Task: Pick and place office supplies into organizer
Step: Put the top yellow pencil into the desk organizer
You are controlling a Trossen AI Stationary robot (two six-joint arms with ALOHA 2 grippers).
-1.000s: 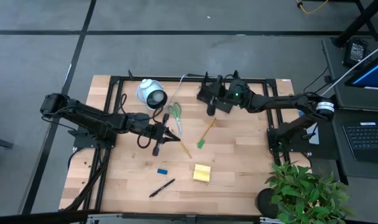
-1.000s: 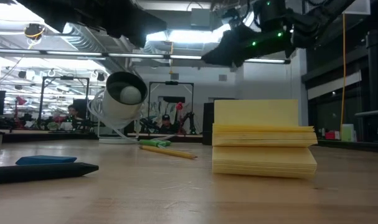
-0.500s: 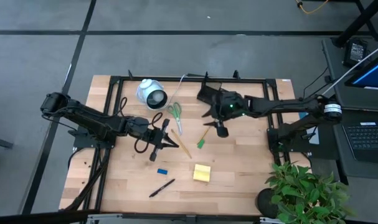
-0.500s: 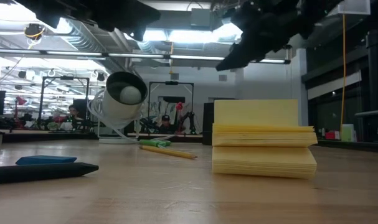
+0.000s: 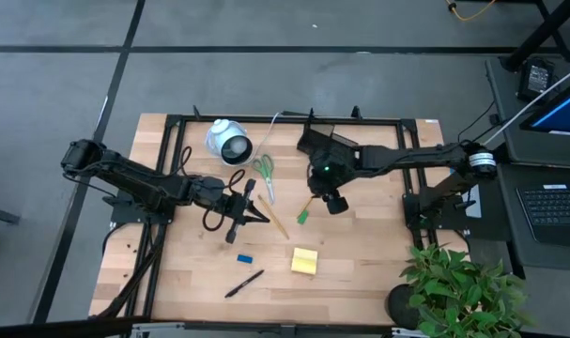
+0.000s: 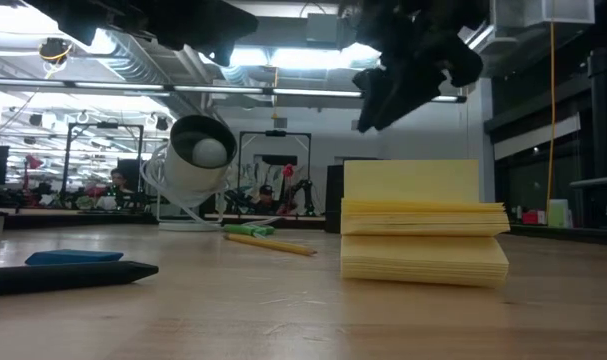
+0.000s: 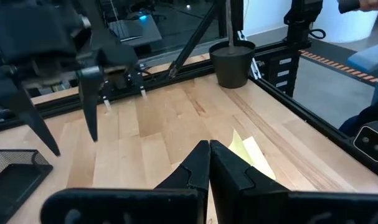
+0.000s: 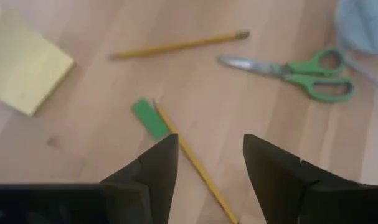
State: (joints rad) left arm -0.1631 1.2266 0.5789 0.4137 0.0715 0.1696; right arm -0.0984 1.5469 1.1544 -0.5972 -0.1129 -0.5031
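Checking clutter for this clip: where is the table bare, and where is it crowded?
Bare: the wood between the sticky pad and the table's right edge. Crowded: the middle, with scissors, pencils, left gripper and right gripper.

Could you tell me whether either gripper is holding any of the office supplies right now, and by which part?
Nothing is held. The left gripper is shut on nothing; the right gripper hangs open above the green-tipped pencil.
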